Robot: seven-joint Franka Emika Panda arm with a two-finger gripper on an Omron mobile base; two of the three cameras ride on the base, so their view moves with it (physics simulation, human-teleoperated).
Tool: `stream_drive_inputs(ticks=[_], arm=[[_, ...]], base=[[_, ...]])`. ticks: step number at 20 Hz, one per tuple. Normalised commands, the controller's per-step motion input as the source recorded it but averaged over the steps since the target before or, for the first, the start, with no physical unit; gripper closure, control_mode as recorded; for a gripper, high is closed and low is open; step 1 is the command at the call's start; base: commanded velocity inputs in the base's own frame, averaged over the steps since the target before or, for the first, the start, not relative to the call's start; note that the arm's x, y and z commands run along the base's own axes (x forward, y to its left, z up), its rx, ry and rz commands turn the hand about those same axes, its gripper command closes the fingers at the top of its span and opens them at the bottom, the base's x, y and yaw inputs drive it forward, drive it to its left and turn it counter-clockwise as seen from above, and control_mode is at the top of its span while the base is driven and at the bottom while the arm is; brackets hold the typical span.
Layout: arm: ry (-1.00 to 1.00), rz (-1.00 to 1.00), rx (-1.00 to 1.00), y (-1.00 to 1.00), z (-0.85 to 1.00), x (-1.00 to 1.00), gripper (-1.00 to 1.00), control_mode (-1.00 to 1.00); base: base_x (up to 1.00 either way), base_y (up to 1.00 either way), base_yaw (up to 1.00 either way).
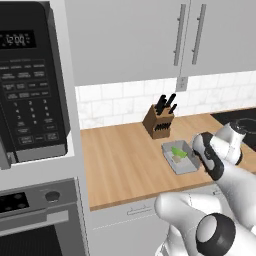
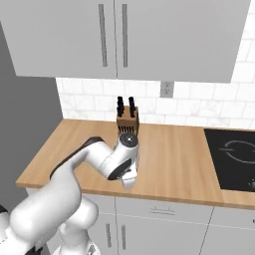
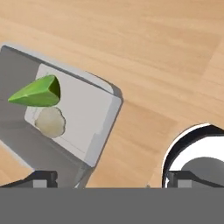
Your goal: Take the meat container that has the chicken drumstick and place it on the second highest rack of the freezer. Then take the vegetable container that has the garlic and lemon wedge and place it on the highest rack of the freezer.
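Gripper [image 3: 109, 178] poised low over the wooden counter [image 3: 148, 52], its two dark fingertips spread wide, one above the grey vegetable container [image 3: 83, 118] and one beyond its corner.

Inside the tray, the lemon wedge [image 3: 37, 92] lies touching the garlic [image 3: 50, 121]; the tray's far end is cut off in the hand view. From the left base view, the tray [image 1: 181, 158] sits just in front of a knife block [image 1: 159, 121] against the white tiled wall [image 1: 115, 102], partly hidden by the arm. Grey cabinets [image 2: 124, 35] hang above; a microwave [image 1: 27, 85] stands left, a black cooktop [image 2: 234, 157] right.
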Motion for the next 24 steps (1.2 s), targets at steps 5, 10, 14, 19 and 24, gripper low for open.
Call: stream_drive_inputs(ticks=[5, 10, 14, 19, 24], arm=[[0.08, 0.00, 0.00, 0.00, -0.31, 0.43, -1.00, -1.00], [0.08, -0.01, 0.00, 0.00, -0.37, 0.23, -1.00, -1.00], [0.06, 0.00, 0.00, 0.00, -0.30, 0.16, -1.00, -1.00], [0.04, 0.00, 0.00, 0.08, -0.51, -0.01, 1.00, -1.00], [0.00, 0.00, 0.00, 0.07, -0.42, 0.00, 1.00, -1.00]], base=[[0.00, 0.00, 0.00], [0.00, 0.00, 0.00], [0.00, 0.00, 0.00], [0.00, 0.00, 0.00], [0.00, 0.00, 0.00]])
